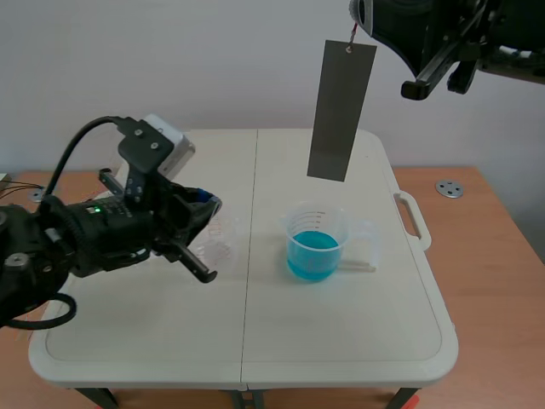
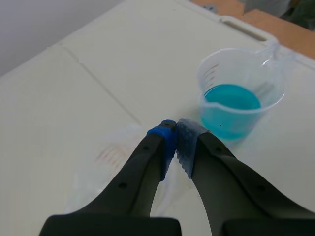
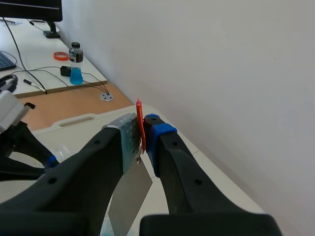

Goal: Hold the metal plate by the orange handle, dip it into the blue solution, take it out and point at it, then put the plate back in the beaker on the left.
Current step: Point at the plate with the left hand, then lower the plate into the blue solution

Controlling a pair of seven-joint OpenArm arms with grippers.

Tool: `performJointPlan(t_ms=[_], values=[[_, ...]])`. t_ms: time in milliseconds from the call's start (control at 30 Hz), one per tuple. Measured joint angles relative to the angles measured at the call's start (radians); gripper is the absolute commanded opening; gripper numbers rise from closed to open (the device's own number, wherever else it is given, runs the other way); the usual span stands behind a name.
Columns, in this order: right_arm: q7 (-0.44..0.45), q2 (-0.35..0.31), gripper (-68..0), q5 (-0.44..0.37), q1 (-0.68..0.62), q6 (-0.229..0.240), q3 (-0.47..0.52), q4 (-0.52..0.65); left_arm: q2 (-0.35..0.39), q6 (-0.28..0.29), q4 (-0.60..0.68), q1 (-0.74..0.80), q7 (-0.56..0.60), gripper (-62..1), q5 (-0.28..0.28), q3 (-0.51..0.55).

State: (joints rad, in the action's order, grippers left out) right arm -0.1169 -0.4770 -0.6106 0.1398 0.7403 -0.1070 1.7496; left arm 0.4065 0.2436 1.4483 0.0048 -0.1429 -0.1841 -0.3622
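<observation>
The grey metal plate (image 1: 341, 111) hangs upright in the air, above and slightly behind the beaker of blue solution (image 1: 317, 243). My right gripper (image 1: 364, 19), raised at the top right, is shut on the plate's thin orange handle (image 3: 140, 129); the plate (image 3: 129, 196) dangles below its fingers. My left gripper (image 1: 203, 223) is shut on nothing, low over the table's left half. It hovers over a clear empty beaker (image 2: 110, 160), and the blue beaker (image 2: 238, 96) stands ahead of it to the right. The plate's lower edge is clear of the blue liquid.
The white folding table (image 1: 255, 341) has a carry handle (image 1: 410, 220) on its right edge. A small metal disc (image 1: 449, 188) lies on the wooden desk beyond. A bottle with blue liquid (image 3: 75, 73) and cables sit on a far desk.
</observation>
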Motion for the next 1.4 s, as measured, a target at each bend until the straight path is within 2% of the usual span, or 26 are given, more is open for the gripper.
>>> performJointPlan(t_ms=[167,300,367,467,567,633,867,1167,1400], values=[[0.002,0.000,-66.2,0.000,0.000,-0.003,-0.011,0.000,0.162,-0.047,0.168,0.220,0.092,-58.2,-0.042,0.122],[0.000,0.001,-66.2,0.000,0.000,0.000,-0.048,0.000,0.280,-0.087,0.248,0.417,0.162,-58.2,-0.085,0.230],[0.000,0.006,-66.2,0.000,0.000,-0.002,-0.050,-0.001,0.324,-0.105,0.264,0.520,0.186,-58.2,-0.109,0.285],[0.003,0.011,-66.2,0.000,0.000,-0.002,-0.050,-0.016,0.359,-0.148,0.265,0.670,0.197,-58.2,-0.114,0.363],[0.001,0.028,-66.2,0.000,0.000,-0.002,-0.050,-0.044,0.361,-0.183,0.255,0.816,0.197,-58.2,-0.113,0.433],[-0.001,0.038,-66.2,0.000,0.000,-0.002,-0.050,-0.062,0.360,-0.183,0.241,0.896,0.196,-58.2,-0.113,0.459],[-0.005,0.045,-66.2,0.000,0.000,-0.002,-0.050,-0.095,0.336,-0.180,0.199,1.074,0.196,-58.1,-0.113,0.448],[-0.005,0.056,-66.2,0.001,0.000,-0.002,-0.050,-0.135,0.293,-0.169,0.146,1.150,0.223,-58.2,-0.113,0.437],[-0.007,0.082,-66.2,0.011,0.000,-0.002,-0.052,-0.192,0.292,-0.154,0.073,1.150,0.223,-58.2,-0.113,0.359]])
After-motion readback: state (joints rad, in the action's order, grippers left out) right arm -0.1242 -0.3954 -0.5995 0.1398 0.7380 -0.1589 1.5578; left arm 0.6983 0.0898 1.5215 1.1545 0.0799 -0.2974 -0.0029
